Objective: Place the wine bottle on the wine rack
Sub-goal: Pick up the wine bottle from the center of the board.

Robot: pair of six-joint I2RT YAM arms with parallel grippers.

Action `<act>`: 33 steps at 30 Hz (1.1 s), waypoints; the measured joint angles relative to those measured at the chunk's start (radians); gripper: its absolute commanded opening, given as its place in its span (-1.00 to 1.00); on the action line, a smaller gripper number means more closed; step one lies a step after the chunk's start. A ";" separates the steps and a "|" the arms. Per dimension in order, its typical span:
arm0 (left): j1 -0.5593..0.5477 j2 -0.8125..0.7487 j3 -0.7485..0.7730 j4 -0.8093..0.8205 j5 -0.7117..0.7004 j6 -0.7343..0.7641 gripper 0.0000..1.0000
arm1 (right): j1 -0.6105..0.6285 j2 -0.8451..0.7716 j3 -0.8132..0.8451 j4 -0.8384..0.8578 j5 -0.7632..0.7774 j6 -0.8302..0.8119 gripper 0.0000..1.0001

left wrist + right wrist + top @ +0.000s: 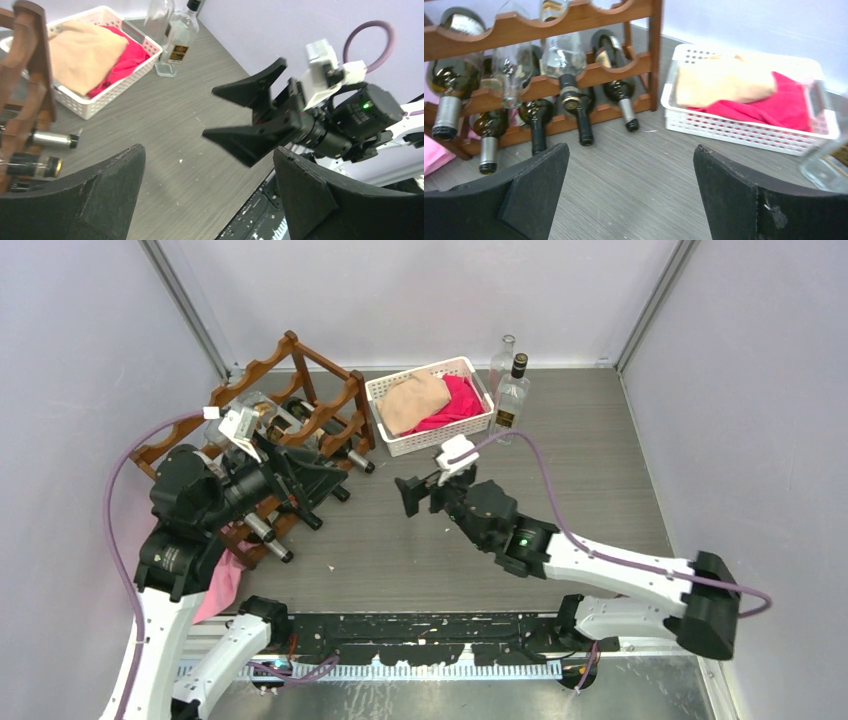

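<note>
- At far left on the table (600, 460), wine rack (574, 21): a reddish-brown open frame with wavy rails in tiers.
- Racked bottles (569, 95): several lie on their sides in the scallops, necks pointing out over the tabletop. Most are dark green glass and some are clear, with necks wrapped in silver or dark foil. Which one is the task's wine bottle cannot be told; none is in a claw.
- Left claw (207, 152): just in front of the rack, jaws spread wide, nothing between them. Judged step: clearing away from a seated bottle. Done well, it backs out along the line of the necks with jaws wide, brushes no protruding neck, and leaves only once the bottle sits in both rails.
- Right claw (410, 496): mid-table, facing the left claw, likewise released and empty. The two are near, so any retreat wants room.
- Basket (440, 436): white plastic, holding tan and red cloths.
- Capped bottle (513, 395) and clear bottle (503, 358): upright, just beside the basket's right end, touched by nothing.
</note>
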State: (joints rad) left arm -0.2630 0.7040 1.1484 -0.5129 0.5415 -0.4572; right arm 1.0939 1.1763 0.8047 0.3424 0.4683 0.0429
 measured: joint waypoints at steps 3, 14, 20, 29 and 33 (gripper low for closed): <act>0.000 -0.017 -0.069 0.066 0.031 -0.047 0.96 | -0.026 -0.121 -0.014 -0.100 0.039 0.016 1.00; 0.000 -0.017 -0.299 0.320 0.127 -0.247 0.94 | -0.388 -0.359 0.027 -0.394 0.015 0.148 1.00; 0.000 -0.015 -0.365 0.434 0.160 -0.355 0.93 | -0.523 -0.230 0.153 -0.506 -0.032 0.186 0.99; 0.000 -0.018 -0.396 0.526 0.174 -0.383 0.93 | -0.835 0.057 0.420 -0.602 -0.193 0.256 1.00; 0.000 0.019 -0.406 0.559 0.190 -0.381 0.93 | -0.877 0.223 0.560 -0.623 -0.257 0.245 0.99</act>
State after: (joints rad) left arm -0.2630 0.7227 0.7425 0.0460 0.7315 -0.8387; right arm 0.2169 1.3994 1.3647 -0.2802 0.2111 0.2882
